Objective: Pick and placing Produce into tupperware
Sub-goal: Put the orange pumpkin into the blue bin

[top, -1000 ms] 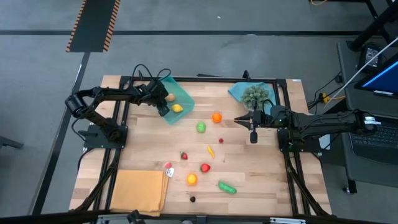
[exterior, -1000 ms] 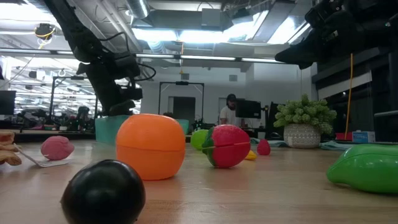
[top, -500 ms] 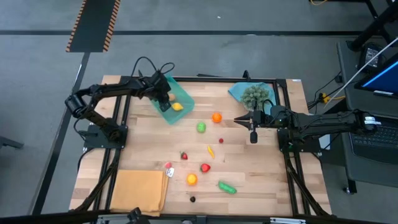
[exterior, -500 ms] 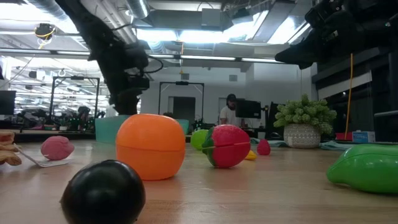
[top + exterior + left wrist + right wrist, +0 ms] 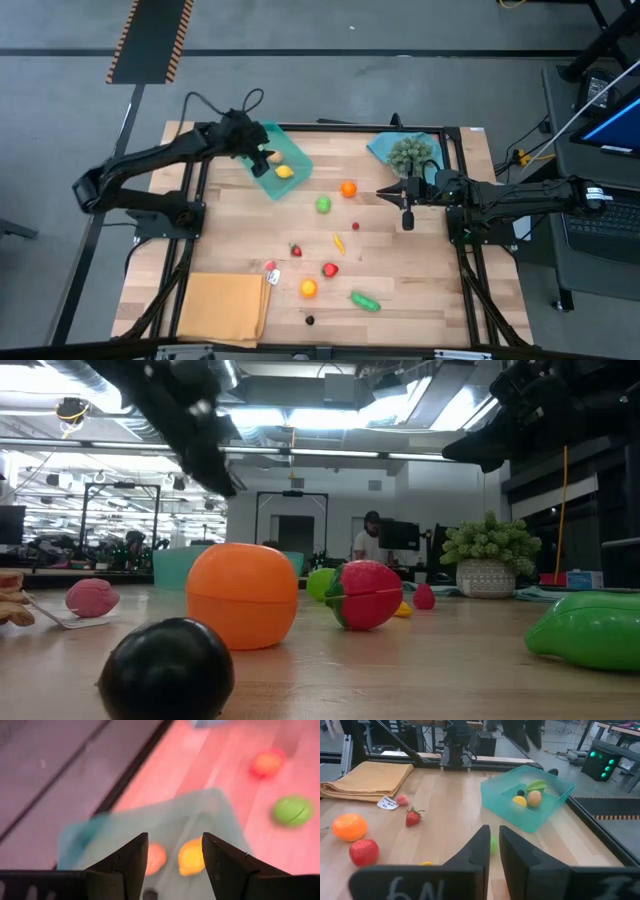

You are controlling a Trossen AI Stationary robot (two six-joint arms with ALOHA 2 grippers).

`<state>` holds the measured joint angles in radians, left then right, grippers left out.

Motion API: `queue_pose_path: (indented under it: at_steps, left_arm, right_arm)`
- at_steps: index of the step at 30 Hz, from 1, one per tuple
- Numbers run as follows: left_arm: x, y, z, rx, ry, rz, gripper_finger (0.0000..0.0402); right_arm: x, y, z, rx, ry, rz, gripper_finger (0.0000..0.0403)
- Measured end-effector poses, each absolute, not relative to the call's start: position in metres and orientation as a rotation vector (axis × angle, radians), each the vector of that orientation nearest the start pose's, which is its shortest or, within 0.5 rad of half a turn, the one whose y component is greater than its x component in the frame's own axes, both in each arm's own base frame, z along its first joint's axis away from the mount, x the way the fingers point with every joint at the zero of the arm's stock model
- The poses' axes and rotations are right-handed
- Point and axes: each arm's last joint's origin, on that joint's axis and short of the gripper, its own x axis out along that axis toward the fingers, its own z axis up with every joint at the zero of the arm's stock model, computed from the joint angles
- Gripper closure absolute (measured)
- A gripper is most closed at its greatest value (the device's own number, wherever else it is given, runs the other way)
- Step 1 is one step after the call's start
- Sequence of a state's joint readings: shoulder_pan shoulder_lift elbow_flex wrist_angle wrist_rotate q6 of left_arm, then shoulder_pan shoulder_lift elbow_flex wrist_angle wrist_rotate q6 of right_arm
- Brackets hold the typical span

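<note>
The left gripper (image 5: 172,865) is hanging over the tray (image 5: 291,152) at far left, fingers apart and empty, apparently done dropping a piece. The tray is holding a lemon (image 5: 285,172). The right gripper (image 5: 383,194), fingers together, is waiting far right. Remaining produce (image 5: 323,205) is lying mid-table.

Dark jointed arms; looping black cables

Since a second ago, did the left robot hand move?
Yes. The left gripper has risen above the tupperware, still over it, and stands open. The tray stayed put.
</note>
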<state>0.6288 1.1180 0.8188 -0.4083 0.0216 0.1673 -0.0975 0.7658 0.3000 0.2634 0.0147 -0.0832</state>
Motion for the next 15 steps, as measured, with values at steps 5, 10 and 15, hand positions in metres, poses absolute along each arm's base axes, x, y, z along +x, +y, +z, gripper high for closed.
queue_pose_path:
  at_steps: [5,10,15]
  left_arm:
    - [0.178,0.113,0.285,-0.043,0.607,0.489,0.0223]
    - [0.173,0.089,0.281,0.001,0.481,0.423,0.0223]
    - [0.169,0.067,0.262,0.021,0.333,0.343,0.0223]
  right_arm:
    - [0.169,-0.017,0.210,-0.076,0.209,-0.103,0.0360]
    - [0.169,-0.017,0.211,-0.080,0.203,-0.103,0.0360]
    - [0.169,-0.017,0.210,-0.101,0.217,-0.087,0.0351]
